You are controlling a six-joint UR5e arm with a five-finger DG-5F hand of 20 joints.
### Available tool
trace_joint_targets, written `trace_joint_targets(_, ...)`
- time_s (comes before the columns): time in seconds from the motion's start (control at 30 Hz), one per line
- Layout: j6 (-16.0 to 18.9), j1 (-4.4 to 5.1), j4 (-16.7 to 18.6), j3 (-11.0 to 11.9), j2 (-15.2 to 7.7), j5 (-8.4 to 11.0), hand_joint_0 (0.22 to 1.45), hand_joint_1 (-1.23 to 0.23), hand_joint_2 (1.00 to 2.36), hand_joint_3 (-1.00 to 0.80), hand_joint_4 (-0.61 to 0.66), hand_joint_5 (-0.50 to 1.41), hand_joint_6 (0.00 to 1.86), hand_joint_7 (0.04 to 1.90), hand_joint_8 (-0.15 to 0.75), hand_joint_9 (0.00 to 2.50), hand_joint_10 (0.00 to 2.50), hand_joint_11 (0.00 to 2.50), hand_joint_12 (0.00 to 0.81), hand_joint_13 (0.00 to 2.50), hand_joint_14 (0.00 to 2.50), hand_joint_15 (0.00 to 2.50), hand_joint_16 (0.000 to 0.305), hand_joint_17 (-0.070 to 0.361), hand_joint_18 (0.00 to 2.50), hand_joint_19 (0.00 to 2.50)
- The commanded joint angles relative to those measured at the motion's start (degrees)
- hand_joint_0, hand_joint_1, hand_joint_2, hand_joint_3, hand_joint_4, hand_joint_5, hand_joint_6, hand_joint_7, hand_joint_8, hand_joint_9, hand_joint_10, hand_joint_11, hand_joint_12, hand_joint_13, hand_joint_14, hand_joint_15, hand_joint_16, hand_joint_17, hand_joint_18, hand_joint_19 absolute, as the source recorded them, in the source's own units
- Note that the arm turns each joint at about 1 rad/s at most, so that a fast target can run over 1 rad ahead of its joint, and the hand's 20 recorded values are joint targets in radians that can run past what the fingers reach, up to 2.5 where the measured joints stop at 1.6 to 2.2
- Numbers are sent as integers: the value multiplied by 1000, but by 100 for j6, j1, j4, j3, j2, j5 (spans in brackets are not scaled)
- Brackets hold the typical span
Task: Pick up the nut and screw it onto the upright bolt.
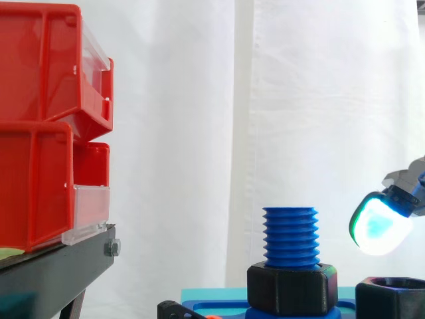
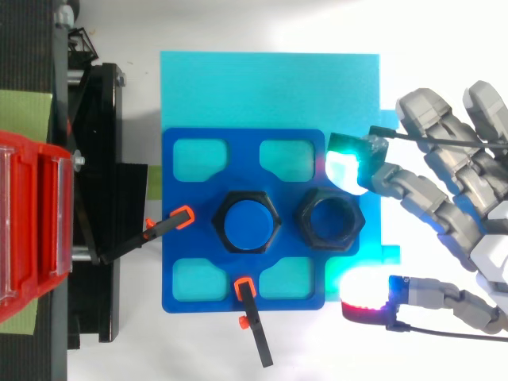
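While the hand [image 2: 468,182] hovers open at the right of the blue plate [image 2: 244,159], fingers spread and holding nothing, two glowing pads [image 2: 347,171] sit near the loose nut [image 2: 329,222]. That nut lies flat on the plate just right of the one upright bolt [image 1: 290,236], which has a second nut [image 1: 290,289] around its base. Two clamps [image 2: 181,217] reach onto the plate, and two red bins [image 1: 40,133] are stacked at left.

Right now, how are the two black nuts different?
The fitted nut rings the blue bolt; the loose nut has an empty hole. The fitted nut sits in the middle of the blue plate; the loose nut lies nearer the robot hand. Both are black and six-sided.
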Motion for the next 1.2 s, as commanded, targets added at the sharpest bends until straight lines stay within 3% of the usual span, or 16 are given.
trace_joint_targets(0.0, 2, -4, -101, 96, -12, 7, 369, -682, 1000, -500, 202, -279, 502, 711, 288, 99, 0, 0, 424, 0, 0, 0, 67, 151, 0, 0)
trace_joint_targets(0.23, 20, -57, -136, 96, -12, 24, 377, -642, 1000, -500, 225, -266, 502, 710, 300, 210, 0, 0, 428, 50, 0, 0, 66, 148, 0, 0)
trace_joint_targets(0.33, 46, -66, -145, 184, -135, 165, 379, -613, 1000, -500, 228, -264, 502, 712, 300, 218, 0, 0, 429, 57, 0, 0, 66, 148, 0, 0)
trace_joint_targets(0.83, 125, -66, -180, 236, -232, 174, 398, -499, 1000, -500, 227, -261, 502, 726, 300, 246, 0, 0, 423, 61, 0, 0, 65, 146, 0, 0)
trace_joint_targets(0.97, 151, -57, -461, 368, -232, 183, 393, -492, 1000, -500, 229, -261, 502, 726, 302, 245, 0, 0, 426, 61, 0, 0, 65, 147, 0, 0)
trace_joint_targets(1.17, 283, -40, -505, 386, -241, 200, 353, -666, 1000, -500, 224, -275, 502, 731, 302, 189, 0, 0, 439, 40, 0, 0, 69, 154, 0, 0)
